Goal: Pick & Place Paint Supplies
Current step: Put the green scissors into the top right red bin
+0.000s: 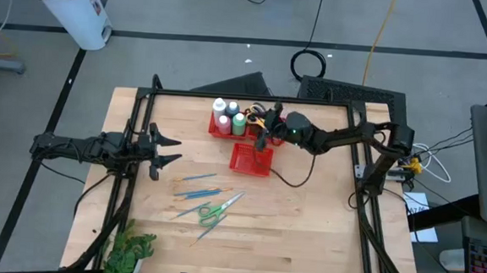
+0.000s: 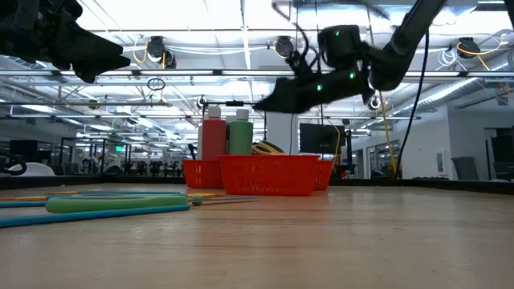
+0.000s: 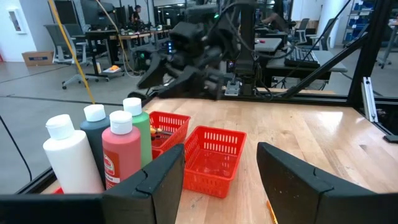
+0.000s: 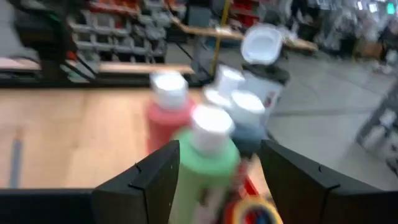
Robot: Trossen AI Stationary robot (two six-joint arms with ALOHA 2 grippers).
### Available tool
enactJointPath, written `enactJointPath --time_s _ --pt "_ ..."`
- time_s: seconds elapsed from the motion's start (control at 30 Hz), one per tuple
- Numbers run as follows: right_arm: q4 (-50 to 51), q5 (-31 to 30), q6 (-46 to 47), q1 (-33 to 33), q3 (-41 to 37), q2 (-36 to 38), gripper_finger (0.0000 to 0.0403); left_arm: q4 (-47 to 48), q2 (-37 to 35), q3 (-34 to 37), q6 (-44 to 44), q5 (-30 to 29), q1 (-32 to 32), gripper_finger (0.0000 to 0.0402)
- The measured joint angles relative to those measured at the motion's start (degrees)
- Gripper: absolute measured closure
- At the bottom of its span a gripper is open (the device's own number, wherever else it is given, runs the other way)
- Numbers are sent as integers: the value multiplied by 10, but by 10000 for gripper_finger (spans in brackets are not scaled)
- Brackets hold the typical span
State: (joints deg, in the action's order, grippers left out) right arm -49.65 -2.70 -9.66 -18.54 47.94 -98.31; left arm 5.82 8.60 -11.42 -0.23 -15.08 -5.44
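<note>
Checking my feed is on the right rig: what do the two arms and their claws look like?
Both arms are dark, nearly black, jointed links. The left claw ends in two pointed black fingers; in its wrist view the fingers are broad, flat, angular matte slabs. The right claw looks the same, with small green lights glowing on its wrist and a thin black cable trailing from it.

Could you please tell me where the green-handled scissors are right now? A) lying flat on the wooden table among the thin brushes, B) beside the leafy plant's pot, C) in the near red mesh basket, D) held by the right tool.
A: the green-handled scissors lie flat on the wooden table beside the thin brushes.
</note>
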Motion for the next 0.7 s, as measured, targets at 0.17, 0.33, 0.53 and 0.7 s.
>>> enactJointPath --time_s 0.17,0.33,0.53,0.7 --pt "96 0 17 46 0 73 188 0 0 0 0 0 0 192" --pt "275 -2 33 93 0 172 189 0 0 0 0 0 0 192" --pt "412 -2 97 152 -12 266 200 0 0 0 0 0 0 192" --pt "406 -2 105 206 -56 312 206 0 0 0 0 0 0 192"
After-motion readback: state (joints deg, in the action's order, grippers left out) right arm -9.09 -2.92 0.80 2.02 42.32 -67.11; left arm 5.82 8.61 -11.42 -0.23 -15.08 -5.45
